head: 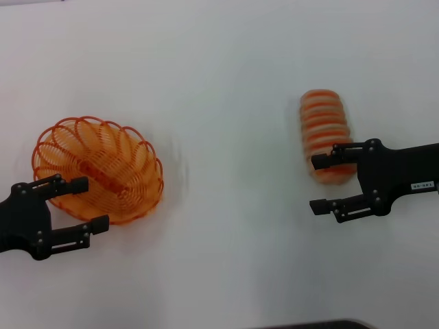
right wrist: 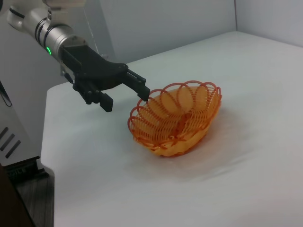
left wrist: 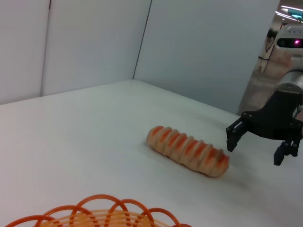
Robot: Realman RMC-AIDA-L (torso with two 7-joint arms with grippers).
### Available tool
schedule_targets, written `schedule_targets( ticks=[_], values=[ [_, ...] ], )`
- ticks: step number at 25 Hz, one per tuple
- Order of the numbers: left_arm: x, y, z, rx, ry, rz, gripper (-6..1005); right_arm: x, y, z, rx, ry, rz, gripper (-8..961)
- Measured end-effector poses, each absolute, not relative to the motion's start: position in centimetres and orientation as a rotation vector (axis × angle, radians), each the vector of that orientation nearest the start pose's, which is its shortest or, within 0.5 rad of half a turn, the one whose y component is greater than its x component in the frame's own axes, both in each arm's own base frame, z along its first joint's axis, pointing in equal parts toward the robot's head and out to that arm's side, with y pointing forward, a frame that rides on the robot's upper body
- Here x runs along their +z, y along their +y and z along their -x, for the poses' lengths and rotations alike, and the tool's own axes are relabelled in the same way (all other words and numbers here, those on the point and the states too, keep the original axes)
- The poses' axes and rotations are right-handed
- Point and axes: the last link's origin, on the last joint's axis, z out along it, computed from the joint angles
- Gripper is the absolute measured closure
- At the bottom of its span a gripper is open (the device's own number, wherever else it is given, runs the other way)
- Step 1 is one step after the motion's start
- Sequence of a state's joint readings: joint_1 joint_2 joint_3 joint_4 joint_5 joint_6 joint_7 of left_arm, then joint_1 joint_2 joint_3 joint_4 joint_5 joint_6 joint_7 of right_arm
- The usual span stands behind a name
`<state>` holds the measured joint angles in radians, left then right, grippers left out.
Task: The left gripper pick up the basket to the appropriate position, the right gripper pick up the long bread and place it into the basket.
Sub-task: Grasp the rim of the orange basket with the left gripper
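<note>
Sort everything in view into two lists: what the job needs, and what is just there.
Needed: basket, long bread, left gripper open at the basket's rim, right gripper open beside the bread's near end.
Just there: white table, grey wall panels.

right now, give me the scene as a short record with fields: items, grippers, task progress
surface: white table
basket: orange wire, empty, on the robot's left
long bread: striped loaf lying on the table, on the robot's right
left gripper: open, one finger over the basket's rim
right gripper: open, at the near end of the bread, not closed on it
progress: bread not yet in the basket
</note>
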<state>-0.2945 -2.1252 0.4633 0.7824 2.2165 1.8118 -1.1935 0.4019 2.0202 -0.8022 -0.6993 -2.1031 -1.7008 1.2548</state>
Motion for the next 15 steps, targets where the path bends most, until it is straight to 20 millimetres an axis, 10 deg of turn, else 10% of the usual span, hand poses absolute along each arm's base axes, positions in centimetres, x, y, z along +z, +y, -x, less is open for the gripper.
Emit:
schedule_targets(
  ticks=[15],
  values=[
    [1.93,23.71,32.16,-0.714,-0.668,2.675,197,0.96,27.81,-30.1,0.491,0.494,2.944,85]
  ],
)
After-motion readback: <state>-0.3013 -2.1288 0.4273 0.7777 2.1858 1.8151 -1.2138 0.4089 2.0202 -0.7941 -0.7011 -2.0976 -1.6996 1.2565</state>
